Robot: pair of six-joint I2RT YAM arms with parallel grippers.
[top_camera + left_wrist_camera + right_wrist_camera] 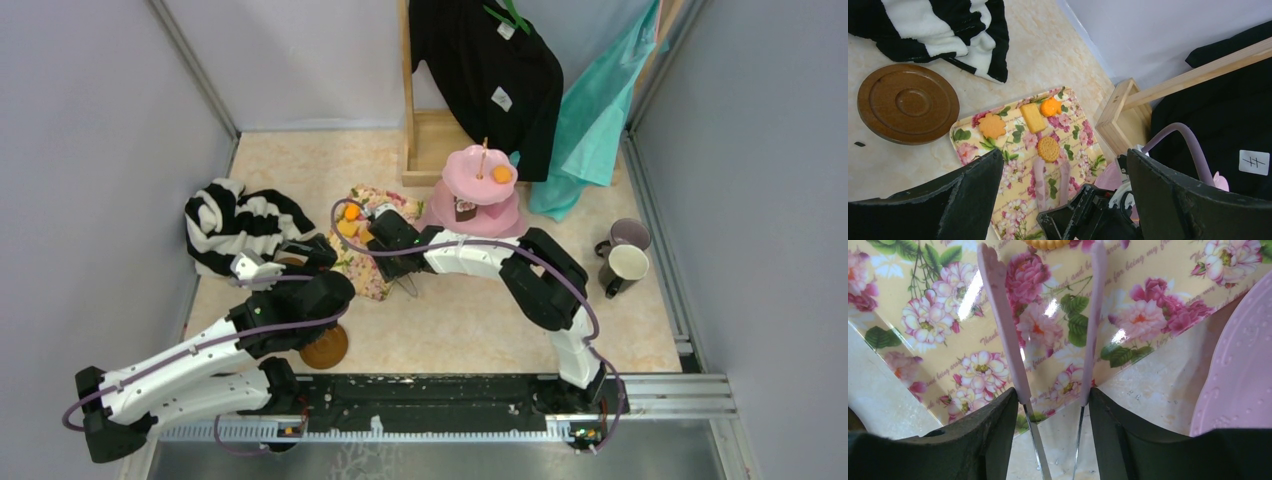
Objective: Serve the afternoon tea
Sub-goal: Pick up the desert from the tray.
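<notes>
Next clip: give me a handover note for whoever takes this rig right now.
Left claw: open, empty, beside the floral tray.
Right claw: part open, holding pink tongs, tips empty over the tray.
Done: orange pastry and brown pastry on the cake stand.
To do: four pastries on the tray; near saucer, far saucer without mugs; lilac mug, cream mug at the right.

The pink stand (478, 190) is standing upright at the back, carrying an orange pastry (501, 174) on top and a brown pastry (465, 209) lower. Four biscuits (1033, 117) are lying on the tray (1073, 135), with a saucer (908, 102) lying beside it. The lilac mug (630, 234) and cream mug (627, 263) are standing far right.
</notes>
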